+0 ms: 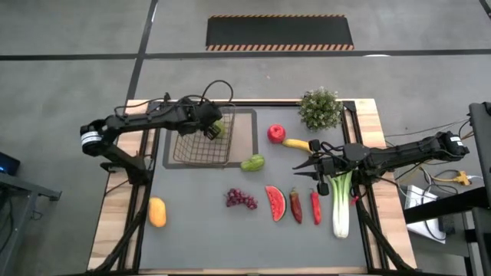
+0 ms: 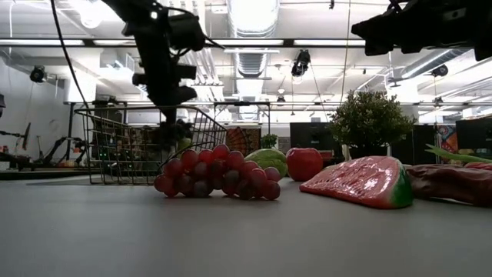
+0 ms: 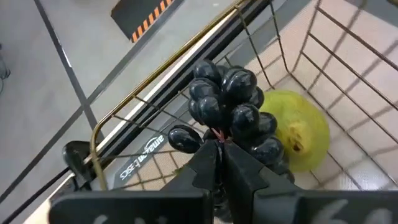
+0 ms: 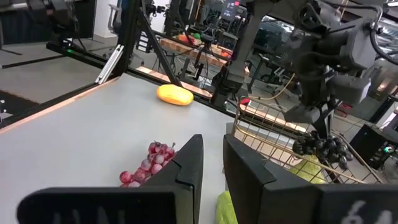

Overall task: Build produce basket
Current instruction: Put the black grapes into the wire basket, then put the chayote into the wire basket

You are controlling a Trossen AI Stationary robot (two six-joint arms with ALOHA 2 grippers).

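The grey border of the mat under the basket (image 3: 146, 149) carries lettering that looks like "amazon basics", though I can't read it for sure. The basket sits at the back left of the bench (image 1: 199, 230), on a tan mat (image 1: 247, 130), with one green pear (image 3: 301, 127) already inside. The left gripper (image 3: 221, 155) hangs over it, jaws pinched tight on the stem of the dark grapes (image 3: 230, 106), which dangle just above the pear. Out on the bench I count one more pear (image 1: 252, 162), one apple (image 1: 276, 133), one banana (image 1: 296, 143), one bunch of red grapes (image 1: 241, 199), one watermelon slice (image 1: 275, 202), two chilies (image 1: 304, 205), one leek (image 1: 341, 203) and one orange fruit (image 1: 156, 211). A potted plant (image 1: 320, 109) stands at the back. The right gripper (image 1: 301, 170) waits over the right side, beside the leek, jaws slightly parted and empty.
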